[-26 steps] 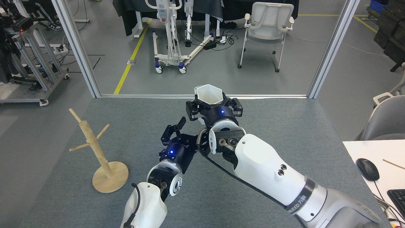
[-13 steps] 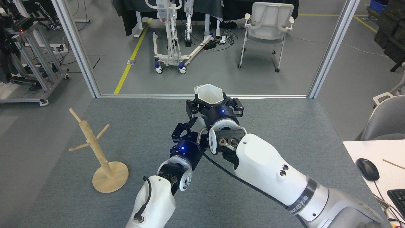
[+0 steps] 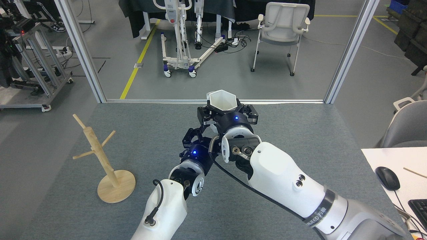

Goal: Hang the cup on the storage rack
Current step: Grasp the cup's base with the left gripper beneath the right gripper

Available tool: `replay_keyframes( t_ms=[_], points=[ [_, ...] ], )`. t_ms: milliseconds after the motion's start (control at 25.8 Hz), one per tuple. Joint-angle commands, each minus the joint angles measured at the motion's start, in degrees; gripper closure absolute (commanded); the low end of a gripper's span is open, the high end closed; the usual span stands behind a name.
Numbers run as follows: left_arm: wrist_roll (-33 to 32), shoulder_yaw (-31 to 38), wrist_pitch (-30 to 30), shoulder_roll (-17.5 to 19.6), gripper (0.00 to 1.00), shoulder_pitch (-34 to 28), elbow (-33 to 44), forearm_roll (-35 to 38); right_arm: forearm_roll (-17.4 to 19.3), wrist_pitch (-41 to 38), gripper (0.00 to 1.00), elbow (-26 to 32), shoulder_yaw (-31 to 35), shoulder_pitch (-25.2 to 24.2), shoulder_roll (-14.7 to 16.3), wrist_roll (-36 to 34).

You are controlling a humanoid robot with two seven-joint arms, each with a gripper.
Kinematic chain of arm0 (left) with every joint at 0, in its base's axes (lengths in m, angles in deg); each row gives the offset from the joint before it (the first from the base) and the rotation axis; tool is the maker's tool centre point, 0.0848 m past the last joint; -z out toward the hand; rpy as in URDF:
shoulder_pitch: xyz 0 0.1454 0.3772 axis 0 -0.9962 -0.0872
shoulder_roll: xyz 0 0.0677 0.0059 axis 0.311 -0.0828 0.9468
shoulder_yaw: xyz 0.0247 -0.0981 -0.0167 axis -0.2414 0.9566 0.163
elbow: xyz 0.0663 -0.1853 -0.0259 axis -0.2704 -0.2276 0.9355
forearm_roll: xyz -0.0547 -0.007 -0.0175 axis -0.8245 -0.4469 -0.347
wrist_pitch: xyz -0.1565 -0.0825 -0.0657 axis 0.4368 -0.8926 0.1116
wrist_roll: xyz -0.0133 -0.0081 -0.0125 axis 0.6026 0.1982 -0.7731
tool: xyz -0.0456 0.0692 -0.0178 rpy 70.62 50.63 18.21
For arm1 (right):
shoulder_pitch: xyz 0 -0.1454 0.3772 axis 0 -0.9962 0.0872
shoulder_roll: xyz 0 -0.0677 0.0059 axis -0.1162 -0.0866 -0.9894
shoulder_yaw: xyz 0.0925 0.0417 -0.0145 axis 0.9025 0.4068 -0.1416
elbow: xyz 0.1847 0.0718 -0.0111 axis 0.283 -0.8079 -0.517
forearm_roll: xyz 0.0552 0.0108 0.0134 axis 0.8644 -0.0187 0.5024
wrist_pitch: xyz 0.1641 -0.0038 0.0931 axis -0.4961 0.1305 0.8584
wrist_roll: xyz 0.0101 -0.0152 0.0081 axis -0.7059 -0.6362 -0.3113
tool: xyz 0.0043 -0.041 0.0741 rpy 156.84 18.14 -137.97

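While a grey carpeted desk [image 3: 300,133] fills the foreground, a concrete floor with a white chair [image 3: 282,26] is seen beyond. The white hexagonal cup [image 3: 223,100] is held upright and empty above the desk's far edge, clamped in the jaws of the right gripper [image 3: 227,111]. The left gripper [image 3: 196,136] is raised just beneath it, jaws apart. The wooden mug tree [image 3: 100,156] stands well apart at left.

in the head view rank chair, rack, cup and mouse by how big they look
1. Chair, though it stands farthest away.
2. Rack; its spread comes close to the chair's.
3. Cup, partly hidden by the right gripper.
4. Mouse, close to the cup in size.
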Motion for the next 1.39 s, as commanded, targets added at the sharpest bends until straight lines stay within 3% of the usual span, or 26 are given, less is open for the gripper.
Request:
replay_keyframes(
  t_ms=[0,348,929,1007,1123,1355],
  points=[
    [-0.07,0.16,-0.17,-0.11,0.06,1.64,-2.34,-0.01,-0.05,0.06,0.90,0.35,0.00,-0.19,0.03,0.06],
    [-0.07,0.16,-0.52,-0.20,0.13,5.07,-5.77,-0.54,-0.22,0.06,0.90,0.44,0.00,-0.72,0.20,0.06],
    [0.02,-0.01,-0.43,-0.11,0.57,5.24,-5.24,-0.45,-0.23,-0.03,0.88,0.61,0.00,-1.60,0.12,0.06],
    [0.10,-0.10,-0.34,-0.11,0.64,5.07,-5.07,-0.45,-0.23,-0.12,0.84,0.61,0.00,-1.86,0.12,0.06],
    [0.54,-0.10,-0.08,-0.11,0.72,4.89,-4.98,-0.45,-0.23,-0.20,0.59,0.70,-0.09,-2.12,0.12,0.06],
    [2.65,-0.19,0.27,-0.02,0.76,4.72,-4.80,-0.45,-0.23,-0.73,0.51,0.70,-0.18,-2.39,0.12,-0.12]
  ],
)
